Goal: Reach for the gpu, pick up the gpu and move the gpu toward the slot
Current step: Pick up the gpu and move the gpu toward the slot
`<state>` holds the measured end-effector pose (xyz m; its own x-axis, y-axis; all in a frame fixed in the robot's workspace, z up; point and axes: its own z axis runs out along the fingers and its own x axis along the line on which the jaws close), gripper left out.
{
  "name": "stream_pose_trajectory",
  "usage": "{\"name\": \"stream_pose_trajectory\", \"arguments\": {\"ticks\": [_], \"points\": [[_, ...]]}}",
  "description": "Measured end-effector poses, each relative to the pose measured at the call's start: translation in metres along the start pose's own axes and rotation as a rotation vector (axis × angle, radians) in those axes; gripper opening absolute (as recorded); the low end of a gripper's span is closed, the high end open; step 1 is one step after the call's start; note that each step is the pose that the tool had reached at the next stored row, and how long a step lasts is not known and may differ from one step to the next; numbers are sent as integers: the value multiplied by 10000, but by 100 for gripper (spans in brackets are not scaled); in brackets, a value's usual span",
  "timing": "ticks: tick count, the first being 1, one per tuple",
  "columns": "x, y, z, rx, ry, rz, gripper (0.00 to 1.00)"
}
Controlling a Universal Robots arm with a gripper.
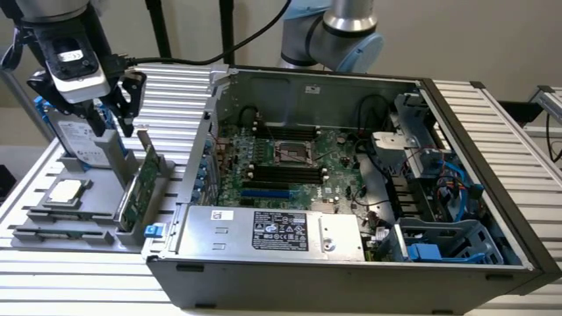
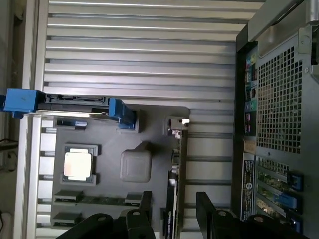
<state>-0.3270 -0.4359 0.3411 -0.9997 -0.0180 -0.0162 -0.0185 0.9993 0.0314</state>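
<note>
The gpu is a thin green card standing on its edge in a grey holder at the exterior view's left, beside the open computer case. In the wrist view the gpu appears edge-on, with its silver bracket at the far end. My gripper hangs above the card's far end without touching it. It is open, and in the wrist view the gripper has one black finger on each side of the card's line. A blue slot lies on the motherboard inside the case.
A silver hard drive with blue rails stands in the holder just beside the gripper. A square processor chip lies flat in the holder. The case wall rises right next to the gpu. A power supply fills the case's near side.
</note>
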Motion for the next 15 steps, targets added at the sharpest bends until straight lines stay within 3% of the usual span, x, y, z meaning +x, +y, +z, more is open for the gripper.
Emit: {"name": "stream_pose_trajectory", "arguments": {"ticks": [10, 15], "points": [[5, -110, 162, 55, -3, -1, 48], [6, -134, 226, 154, -27, -1, 48]]}}
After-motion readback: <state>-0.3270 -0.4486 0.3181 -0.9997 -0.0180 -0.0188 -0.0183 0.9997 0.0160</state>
